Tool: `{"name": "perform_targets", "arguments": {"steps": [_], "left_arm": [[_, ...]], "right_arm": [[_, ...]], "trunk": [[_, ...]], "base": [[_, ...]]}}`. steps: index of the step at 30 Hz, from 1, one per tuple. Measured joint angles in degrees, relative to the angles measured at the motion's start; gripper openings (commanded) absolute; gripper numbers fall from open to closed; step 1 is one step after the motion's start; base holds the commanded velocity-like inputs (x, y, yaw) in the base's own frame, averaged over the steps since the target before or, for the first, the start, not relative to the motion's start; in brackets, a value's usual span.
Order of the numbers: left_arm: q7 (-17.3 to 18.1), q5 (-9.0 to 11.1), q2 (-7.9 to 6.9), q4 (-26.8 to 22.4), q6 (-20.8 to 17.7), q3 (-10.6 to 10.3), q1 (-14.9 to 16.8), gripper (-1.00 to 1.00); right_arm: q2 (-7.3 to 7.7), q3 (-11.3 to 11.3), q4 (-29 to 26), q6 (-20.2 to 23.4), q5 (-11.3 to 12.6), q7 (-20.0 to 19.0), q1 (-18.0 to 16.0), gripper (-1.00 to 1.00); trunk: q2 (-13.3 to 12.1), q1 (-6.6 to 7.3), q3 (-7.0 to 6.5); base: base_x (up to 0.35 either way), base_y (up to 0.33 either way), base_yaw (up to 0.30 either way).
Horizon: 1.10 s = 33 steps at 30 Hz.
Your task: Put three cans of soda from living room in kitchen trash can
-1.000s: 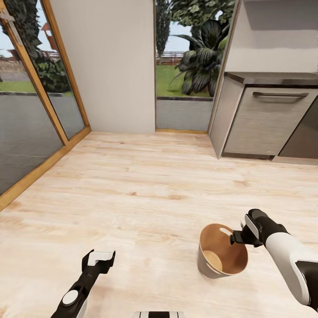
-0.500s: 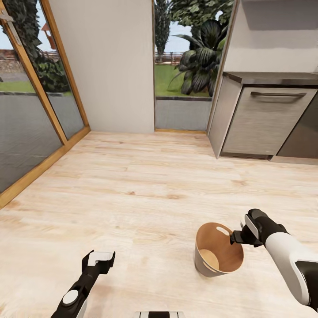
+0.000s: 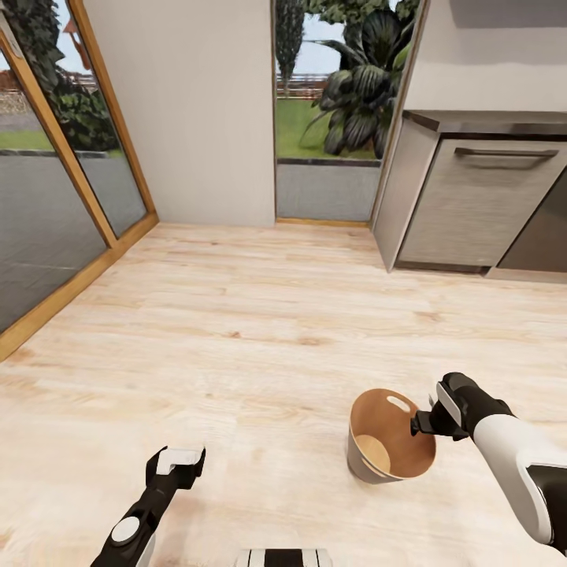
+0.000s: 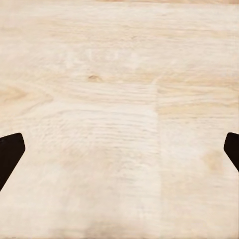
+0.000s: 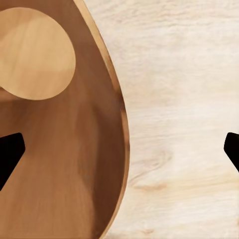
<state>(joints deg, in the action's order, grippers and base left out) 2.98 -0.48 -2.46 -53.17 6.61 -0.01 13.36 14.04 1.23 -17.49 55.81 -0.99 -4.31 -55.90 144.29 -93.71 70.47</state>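
The tash can (image 3: 391, 437), a small tapered bucket with a brown wood-look inside and a pale outside, stands on the pale wood floor at the lower right. I see no soda can inside it; the cans of soda are out of view. My right gripper (image 3: 418, 426) hangs at the bucket's right rim, open. In the right wrist view its dark fingertips (image 5: 11, 149) sit far apart, with the bucket's wall (image 5: 94, 164) and rim between them. My left gripper (image 3: 178, 460) is open over bare floor at the lower left, with nothing between its fingers (image 4: 10, 152).
This is the kitchen. Grey cabinets (image 3: 472, 205) under a dark counter stand at the far right. A glass door (image 3: 327, 118) onto a garden is straight ahead, and wood-framed glass doors (image 3: 55, 181) run along the left. Pale wood floor (image 3: 260, 315) stretches between them.
The whole picture has shifted a little, so the camera has moved. The bucket sits slightly further left and higher in view. Both arms hold the same pose.
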Motion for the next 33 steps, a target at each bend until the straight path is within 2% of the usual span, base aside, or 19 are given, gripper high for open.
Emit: {"name": "perform_targets", "arguments": {"steps": [9, 14, 17, 27, 28, 33], "left_arm": [[0.0, -0.02, 0.0, 0.0, -0.01, 0.05, 0.0, 1.0], [0.0, 0.02, 0.0, 0.0, 0.0, 0.09, 0.0, 1.0], [-0.03, 0.1, 0.0, -0.01, 0.06, 0.06, 0.0, 1.0], [-0.08, 0.05, 0.0, 0.0, 0.07, 0.05, 0.0, 1.0], [-0.08, 0.06, 0.0, 0.0, 0.07, 0.03, 0.0, 1.0], [-0.08, 0.11, 0.0, -0.01, 0.07, 0.07, 0.0, 1.0]], "right_arm": [[0.01, 0.0, 0.0, 0.0, -0.03, 0.0, 0.0, 1.0], [0.02, 0.0, 0.0, -0.24, -0.01, 0.0, 0.0, 1.0], [0.03, 0.0, 0.13, -2.55, 0.02, -0.07, 0.0, 1.0], [0.02, 0.0, 0.17, -3.27, 0.03, -0.09, 0.0, 1.0], [0.02, 0.0, 0.17, -3.32, 0.03, -0.09, 0.0, -1.0], [0.06, 0.22, 0.15, -3.4, 0.82, -0.22, 0.05, -1.0]], "trunk": [[0.12, -0.23, 1.99], [0.12, -0.23, 2.0], [0.12, -0.23, 2.0], [0.12, -0.23, 2.0], [0.12, -0.23, 2.0], [0.12, -0.23, 2.0]], "base": [[0.0, 0.0, 0.0], [0.0, 0.0, 0.0], [0.0, 0.0, 0.0], [0.0, 0.0, 0.0], [0.0, 0.0, 0.0], [0.0, 0.0, 0.0]]}}
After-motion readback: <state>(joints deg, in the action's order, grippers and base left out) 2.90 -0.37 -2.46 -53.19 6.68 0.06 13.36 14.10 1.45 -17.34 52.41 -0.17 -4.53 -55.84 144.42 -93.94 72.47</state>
